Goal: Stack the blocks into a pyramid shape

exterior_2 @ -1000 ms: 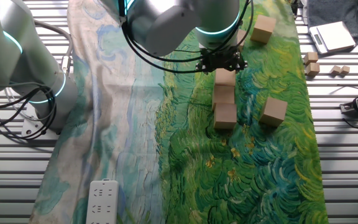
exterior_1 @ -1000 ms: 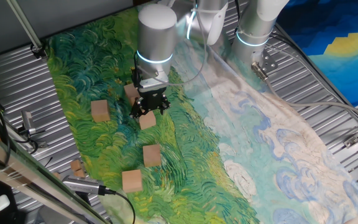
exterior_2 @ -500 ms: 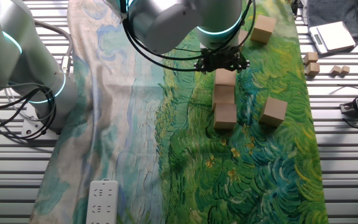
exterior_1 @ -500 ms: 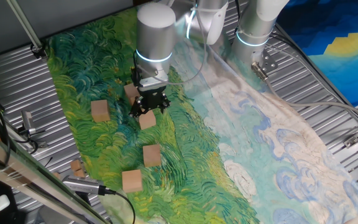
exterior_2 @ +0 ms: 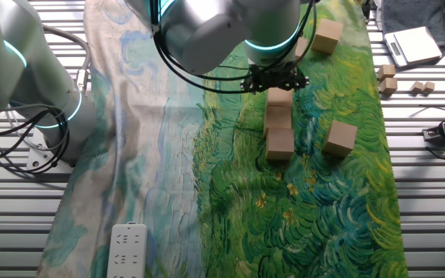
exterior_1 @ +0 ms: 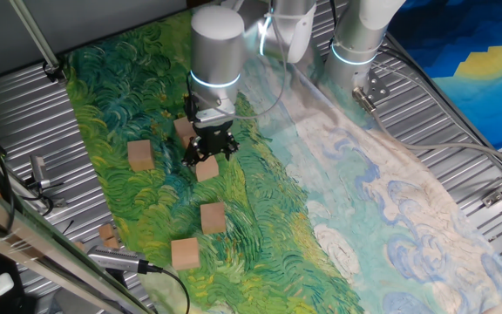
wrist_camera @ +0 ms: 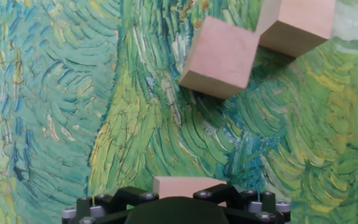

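Three tan wooden blocks lie in a row on the painted cloth: one (exterior_2: 280, 96) right below my gripper (exterior_2: 275, 77), a second (exterior_2: 278, 117) and a third (exterior_2: 280, 143). In the hand view the first block (wrist_camera: 188, 185) shows at the bottom edge between the jaws, with two of the loose blocks beyond it. The gripper (exterior_1: 209, 150) is open and stands just above that block (exterior_1: 206, 169). Three loose blocks lie apart: one (exterior_2: 339, 137), one (exterior_2: 327, 35) and one (exterior_2: 300, 46) partly hidden by the arm.
The loose blocks show in one fixed view (exterior_1: 140, 155), (exterior_1: 213, 216), (exterior_1: 185, 253). Small tan scraps (exterior_2: 385, 77) lie on the metal slats beside the cloth. A power strip (exterior_2: 130, 249) lies at the cloth's edge. A second robot base (exterior_2: 22, 85) stands at the side.
The gripper has stayed over the block at the row's end. The blocks have not moved.
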Controlling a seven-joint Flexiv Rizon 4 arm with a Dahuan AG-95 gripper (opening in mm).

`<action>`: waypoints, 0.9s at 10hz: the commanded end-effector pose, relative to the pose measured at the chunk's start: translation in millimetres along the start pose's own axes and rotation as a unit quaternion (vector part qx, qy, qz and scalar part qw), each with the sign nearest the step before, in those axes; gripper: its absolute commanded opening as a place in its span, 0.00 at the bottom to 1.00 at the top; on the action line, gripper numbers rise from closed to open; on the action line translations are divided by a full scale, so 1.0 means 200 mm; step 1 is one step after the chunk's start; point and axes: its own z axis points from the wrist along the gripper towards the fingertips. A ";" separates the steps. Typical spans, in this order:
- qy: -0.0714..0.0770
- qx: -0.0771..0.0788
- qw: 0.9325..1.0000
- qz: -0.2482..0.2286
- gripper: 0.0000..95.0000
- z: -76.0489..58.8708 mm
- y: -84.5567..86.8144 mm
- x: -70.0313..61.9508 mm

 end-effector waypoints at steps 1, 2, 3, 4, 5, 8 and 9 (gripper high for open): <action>0.002 0.002 1.000 0.001 1.00 0.00 0.00 0.00; 0.001 0.002 1.000 0.004 1.00 0.00 0.01 0.01; 0.002 0.002 1.000 0.008 1.00 0.01 0.02 0.01; 0.002 0.003 1.000 0.009 1.00 0.01 0.03 0.01; 0.002 0.004 1.000 0.009 1.00 0.01 0.03 0.01; 0.002 0.005 1.000 0.007 1.00 0.01 0.03 0.01; 0.002 0.006 1.000 0.007 1.00 -0.01 0.03 0.01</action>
